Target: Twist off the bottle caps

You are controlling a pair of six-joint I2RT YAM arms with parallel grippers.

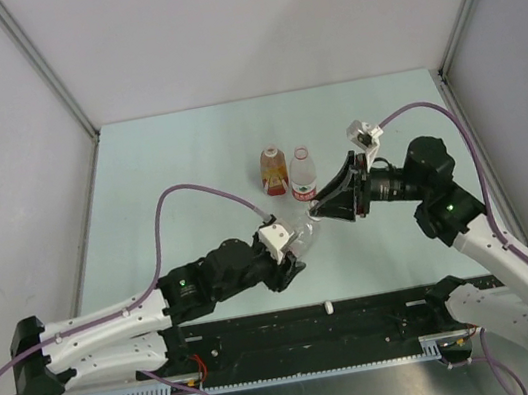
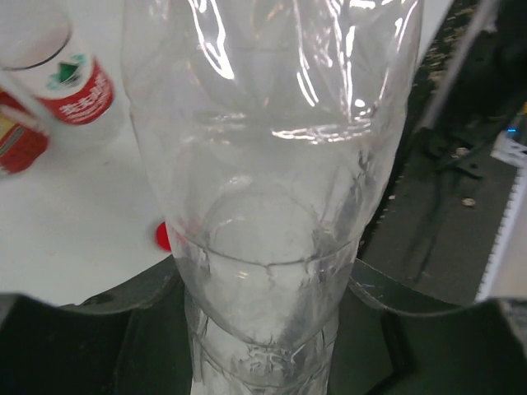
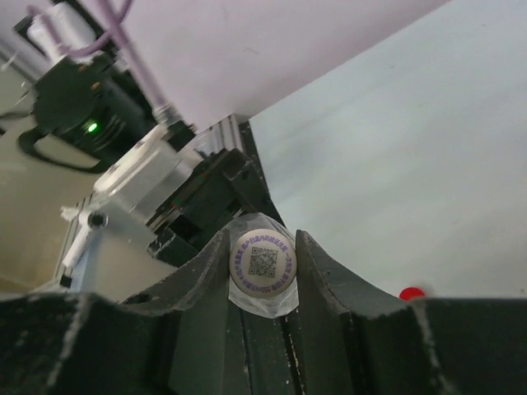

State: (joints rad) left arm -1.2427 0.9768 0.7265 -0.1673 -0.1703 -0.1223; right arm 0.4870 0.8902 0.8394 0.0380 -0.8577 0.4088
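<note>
A plain clear bottle (image 1: 303, 235) hangs tilted between my two grippers, above the table. My left gripper (image 1: 288, 251) is shut on its body, and the bottle (image 2: 272, 164) fills the left wrist view. My right gripper (image 1: 319, 211) is shut on its white cap (image 3: 262, 262), which carries a printed code and sits squeezed between both fingers (image 3: 323, 276). A loose red cap (image 2: 162, 236) lies on the table close by, its edge also showing as a red cap (image 3: 411, 292) in the right wrist view. The amber bottle (image 1: 274, 169) and the red-and-white label bottle (image 1: 303, 173) stand upright behind.
The pale table (image 1: 188, 170) is walled at the back and both sides. A small white round piece (image 1: 330, 305) lies on the black base rail (image 1: 266, 331) at the near edge. The two standing bottles are just beyond the held one.
</note>
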